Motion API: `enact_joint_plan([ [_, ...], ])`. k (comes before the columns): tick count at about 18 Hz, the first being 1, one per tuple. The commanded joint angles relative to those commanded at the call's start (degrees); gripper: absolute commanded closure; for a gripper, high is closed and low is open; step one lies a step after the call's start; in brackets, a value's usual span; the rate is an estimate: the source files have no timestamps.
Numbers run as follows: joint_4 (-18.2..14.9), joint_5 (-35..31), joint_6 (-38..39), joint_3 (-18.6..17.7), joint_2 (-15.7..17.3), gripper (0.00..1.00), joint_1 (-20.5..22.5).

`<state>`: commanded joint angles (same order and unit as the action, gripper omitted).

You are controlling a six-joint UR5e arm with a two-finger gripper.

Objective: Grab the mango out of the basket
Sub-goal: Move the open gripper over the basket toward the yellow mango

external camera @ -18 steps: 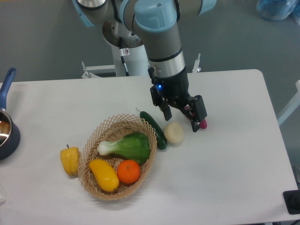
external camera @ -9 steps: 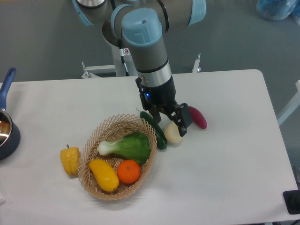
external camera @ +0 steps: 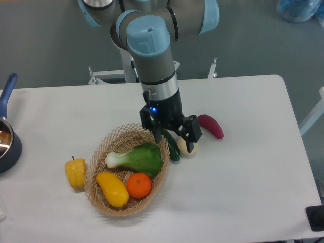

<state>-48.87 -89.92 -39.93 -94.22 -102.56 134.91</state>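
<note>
The mango (external camera: 112, 189) is seen lying in the basket (external camera: 101, 203), at its lower left, close to the front rim. It is a smooth, glossy yellow-orange fruit of oblong, slightly curved form, set on a slant with one end toward the upper left and the other toward the lower right. A soft highlight is shown along its upper side, and no stem is visible. It is somewhat longer than the round orange (external camera: 138, 185), which lies just beside it on the right, the two touching or nearly so. Behind both, a leafy green vegetable with a white stalk (external camera: 135, 158) is laid across the middle of the basket.

The basket is a round, shallow piece of tan open weave with a scalloped rim, and it is placed on the white table (external camera: 243, 182). Just outside its left rim a yellow bell pepper (external camera: 75, 172) is stood. At its right rim a dark green cucumber (external camera: 172, 147) is laid, with a pale round item (external camera: 192, 147) beside it and a dark red oblong item (external camera: 211, 126) farther right.

The gripper (external camera: 172, 131) is held above the basket's upper right rim, its fingers spread apart with nothing between them, well apart from the mango.
</note>
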Motion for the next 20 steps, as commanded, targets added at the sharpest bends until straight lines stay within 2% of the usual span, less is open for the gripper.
enact_joint_plan([
  [3,-0.1,-0.7,9.7,1.2,-1.2,0.00,-0.5],
  [7,-0.2,-0.7,16.8,1.5,-3.5,0.00,-2.8],
  [10,-0.2,0.1,25.6,1.9,-4.7,0.00,-3.4],
  [12,-0.2,0.1,33.2,3.3,-7.6,0.00,-5.3],
  [15,-0.1,0.5,35.2,4.5,-11.2,0.00,-8.0],
  [20,0.1,1.9,35.3,5.2,-14.9,0.00,-9.8],
])
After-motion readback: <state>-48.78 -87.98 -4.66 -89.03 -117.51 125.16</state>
